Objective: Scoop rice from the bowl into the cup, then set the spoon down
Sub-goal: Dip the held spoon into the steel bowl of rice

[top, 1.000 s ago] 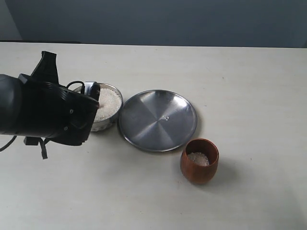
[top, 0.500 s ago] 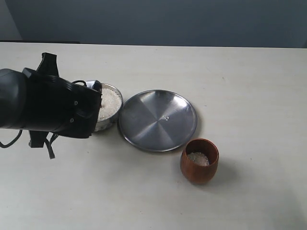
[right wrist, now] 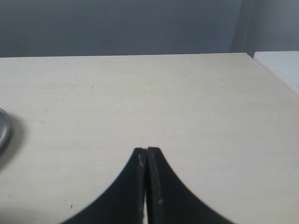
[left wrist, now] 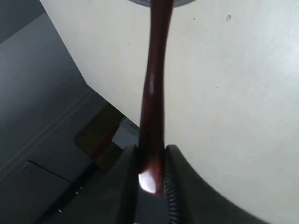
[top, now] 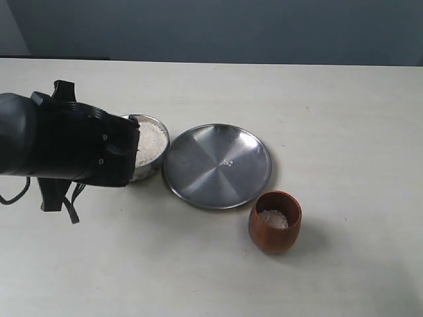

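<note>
Nearest the exterior camera, the cup (top: pixel 275 231) stands upright on the table (top: pixel 344 132) with a little rice (top: pixel 273 218) in its bottom. Just behind it and to its left lies a flat steel plate (top: pixel 217 165) with a few stray grains near its middle. Cup and plate sit close but apart. Further left, right beside the plate's rim, is the bowl (top: pixel 162 150), heaped with more rice. The bulky black left arm (top: pixel 59 148) hangs over the bowl's left part and hides it.

In the left wrist view, the left pincer (left wrist: pixel 152 161) is clamped on the spoon (left wrist: pixel 154 88). The thin handle runs out from between the fingers toward a steel rim at the picture's edge. The spoon's head is out of sight, and in the exterior view the arm hides the whole spoon.

The right pincer (right wrist: pixel 146 156) has its fingers pressed together, gripping nothing, above the pale table, with the table's far edge beyond it.
</note>
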`<move>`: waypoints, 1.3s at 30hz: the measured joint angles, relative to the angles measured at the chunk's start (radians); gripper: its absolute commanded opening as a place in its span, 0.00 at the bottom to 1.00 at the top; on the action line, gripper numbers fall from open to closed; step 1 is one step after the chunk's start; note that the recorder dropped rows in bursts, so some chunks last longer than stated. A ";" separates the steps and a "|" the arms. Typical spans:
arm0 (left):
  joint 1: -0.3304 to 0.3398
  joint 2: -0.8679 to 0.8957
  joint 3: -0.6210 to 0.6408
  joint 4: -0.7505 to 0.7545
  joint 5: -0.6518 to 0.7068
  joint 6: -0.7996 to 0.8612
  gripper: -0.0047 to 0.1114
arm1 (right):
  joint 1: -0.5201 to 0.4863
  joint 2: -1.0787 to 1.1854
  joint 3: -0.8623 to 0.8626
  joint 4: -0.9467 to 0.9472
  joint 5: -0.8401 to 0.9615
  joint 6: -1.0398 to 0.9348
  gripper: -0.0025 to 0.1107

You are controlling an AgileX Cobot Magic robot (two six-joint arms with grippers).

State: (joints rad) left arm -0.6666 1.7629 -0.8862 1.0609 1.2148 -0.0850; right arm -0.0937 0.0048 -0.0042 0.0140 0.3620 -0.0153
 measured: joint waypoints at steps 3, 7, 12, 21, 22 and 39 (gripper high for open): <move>0.000 -0.010 -0.029 -0.025 0.000 -0.019 0.04 | 0.000 0.000 0.000 0.000 0.000 0.000 0.02; 0.000 -0.021 -0.081 -0.097 -0.011 -0.022 0.04 | 0.000 0.000 0.000 0.000 0.000 0.000 0.02; 0.000 -0.021 -0.097 -0.126 -0.013 -0.022 0.04 | 0.000 0.000 0.000 0.000 0.000 0.000 0.02; 0.069 -0.021 -0.100 -0.154 -0.004 -0.022 0.04 | 0.000 0.000 0.000 0.000 0.000 0.000 0.02; 0.076 -0.021 -0.100 -0.160 -0.004 -0.022 0.04 | 0.000 0.000 0.000 0.000 0.000 0.000 0.02; 0.096 -0.021 -0.100 -0.168 -0.002 -0.029 0.04 | 0.000 0.000 0.000 0.000 0.000 0.000 0.02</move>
State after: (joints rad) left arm -0.5708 1.7417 -0.9857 0.8932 1.2131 -0.1145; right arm -0.0937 0.0048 -0.0042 0.0140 0.3620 -0.0153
